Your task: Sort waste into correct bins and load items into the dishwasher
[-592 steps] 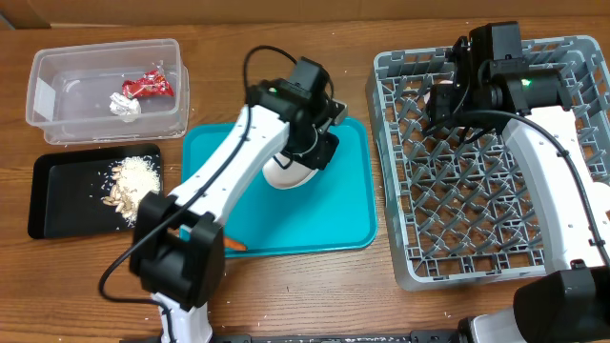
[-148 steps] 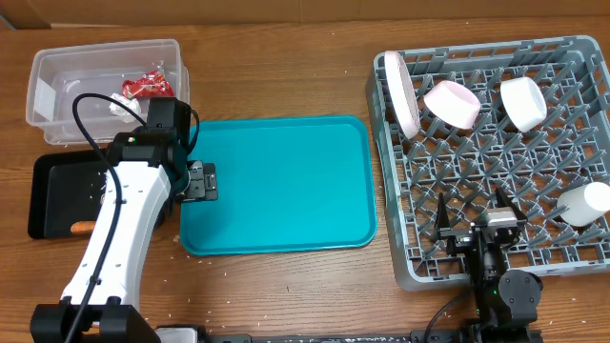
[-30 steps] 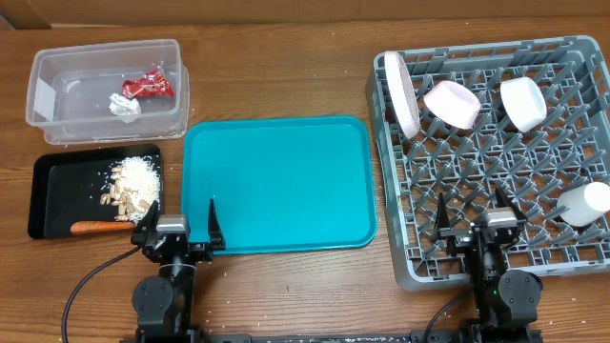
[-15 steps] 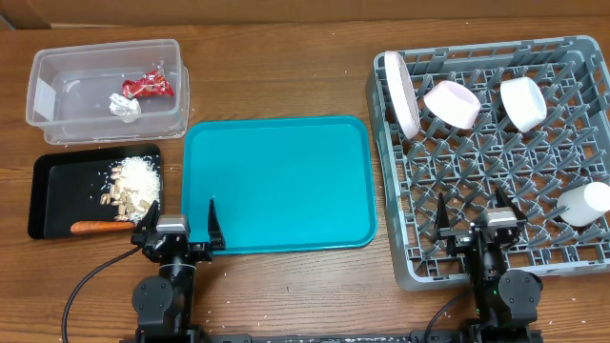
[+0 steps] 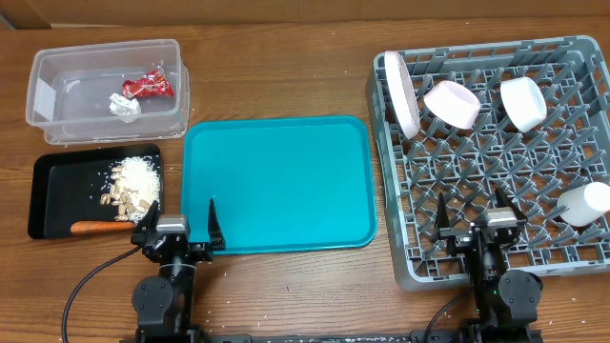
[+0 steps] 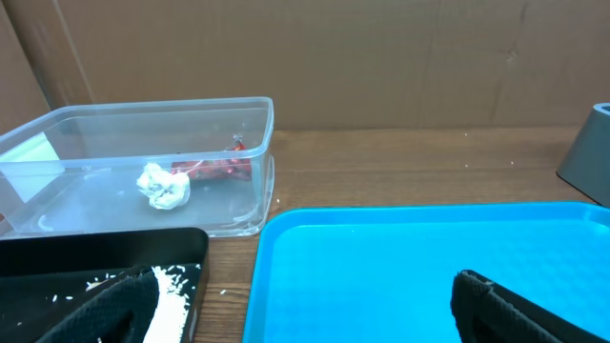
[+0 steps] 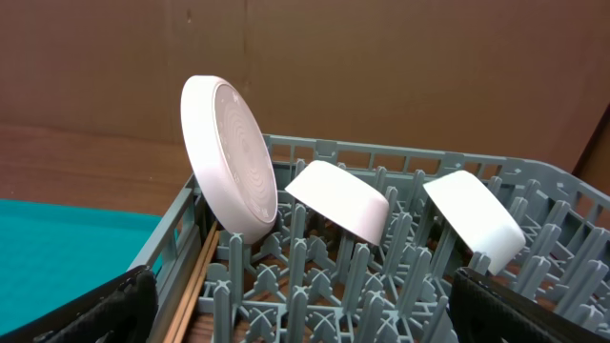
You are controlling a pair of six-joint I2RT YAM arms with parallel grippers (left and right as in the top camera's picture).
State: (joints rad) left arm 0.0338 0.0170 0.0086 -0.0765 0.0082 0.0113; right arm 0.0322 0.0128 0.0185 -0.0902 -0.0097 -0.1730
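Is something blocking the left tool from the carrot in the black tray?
Nothing visible does. Only the low rim of the black tray lies between the open left tool and the carrot.

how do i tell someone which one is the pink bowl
Find the grey dish rack on the right side of the table and look along its far row. Three pieces stand there: a white plate on edge at the left, the pink bowl in the middle, a white bowl to its right. It is the only pink one.
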